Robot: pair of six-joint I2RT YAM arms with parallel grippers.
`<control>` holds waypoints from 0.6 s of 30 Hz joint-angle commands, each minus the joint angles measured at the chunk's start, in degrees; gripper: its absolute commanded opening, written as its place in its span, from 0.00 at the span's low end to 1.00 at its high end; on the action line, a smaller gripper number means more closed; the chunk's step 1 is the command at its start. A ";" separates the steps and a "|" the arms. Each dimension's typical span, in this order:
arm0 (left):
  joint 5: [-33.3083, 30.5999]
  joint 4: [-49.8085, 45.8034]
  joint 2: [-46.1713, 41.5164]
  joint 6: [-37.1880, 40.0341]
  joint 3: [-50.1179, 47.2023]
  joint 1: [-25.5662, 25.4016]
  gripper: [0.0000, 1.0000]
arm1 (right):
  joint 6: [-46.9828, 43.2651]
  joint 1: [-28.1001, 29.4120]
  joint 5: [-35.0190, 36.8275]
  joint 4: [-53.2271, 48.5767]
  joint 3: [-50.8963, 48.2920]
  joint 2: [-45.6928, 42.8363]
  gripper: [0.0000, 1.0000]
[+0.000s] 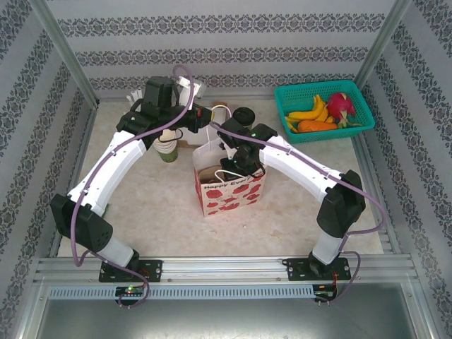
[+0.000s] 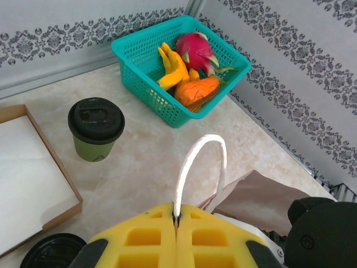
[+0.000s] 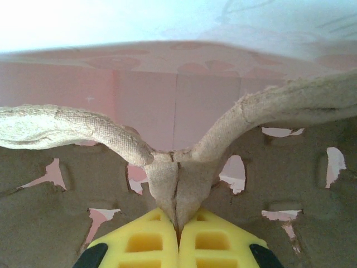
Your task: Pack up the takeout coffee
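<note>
Left wrist view: left gripper (image 2: 177, 222) pinched shut on the bag's white handle (image 2: 199, 159). Takeout coffee (image 2: 96, 128) upright on the table at 10 o'clock, lid on, apart from the teal fruit basket (image 2: 150, 90) at 12.
Right wrist view: right gripper (image 3: 178, 231) clamped on the pulp cup carrier.
Top view: paper bag (image 1: 229, 198) central, both arms crowding its mouth.
Black lid (image 2: 53, 252) at 8 o'clock in the left wrist view, cut off.

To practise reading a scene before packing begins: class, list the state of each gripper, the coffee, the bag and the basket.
left gripper, shut on white handle
right gripper, shut on pulp cup carrier
gift bag, upright, mouth open
takeout coffee, upright, lidded, on the table outside the gift bag
basket, holding fruit
</note>
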 commanded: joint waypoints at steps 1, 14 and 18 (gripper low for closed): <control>1.82 0.17 -0.37 -2.49 1.49 0.36 0.00 | 1.72 -0.69 1.97 -0.83 -0.69 1.48 0.00; -3.38 0.51 -1.47 -7.04 1.30 0.30 0.00 | -0.15 -0.87 1.64 -3.84 0.70 5.56 0.00; -1.80 1.44 -1.31 -8.02 1.30 0.32 0.00 | -0.37 -0.89 1.70 -3.79 0.44 6.92 0.00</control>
